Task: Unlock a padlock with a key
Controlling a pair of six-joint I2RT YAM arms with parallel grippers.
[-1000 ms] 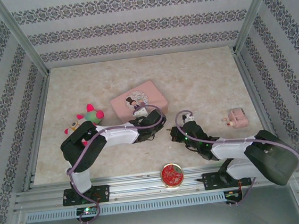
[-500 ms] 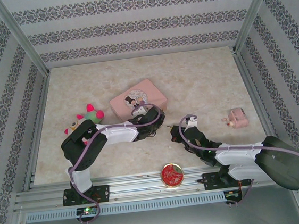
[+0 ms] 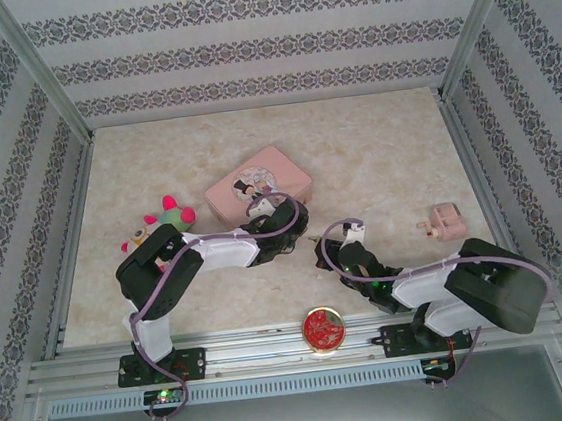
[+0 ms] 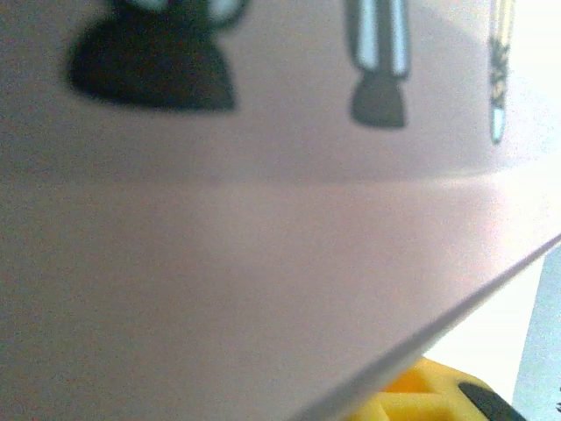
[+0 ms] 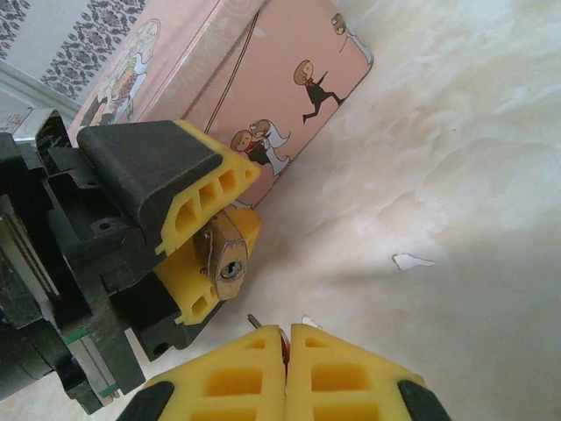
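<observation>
The small brass padlock [image 5: 224, 252] sits between the yellow fingers [image 5: 200, 203] of my left gripper [image 3: 301, 232], which is shut on it, keyhole end facing the right wrist camera. My right gripper [image 5: 287, 338] is shut on the thin silvery key [image 5: 255, 322]. Only the key's tip pokes out left of the fingertips, a short way below and right of the keyhole and apart from it. In the top view the right gripper [image 3: 325, 252] is close beside the left one, just in front of the pink tin box [image 3: 258, 182].
The pink box wall [image 4: 263, 263] is blurred and very close to the left wrist camera. A round red tin [image 3: 324, 328] lies at the near edge, a plush toy [image 3: 168, 216] at the left, a small pink object [image 3: 446, 220] at the right. Metal rails frame the table.
My right arm has folded in, its elbow swinging left, while its gripper stays by the padlock. The left arm has barely moved.
</observation>
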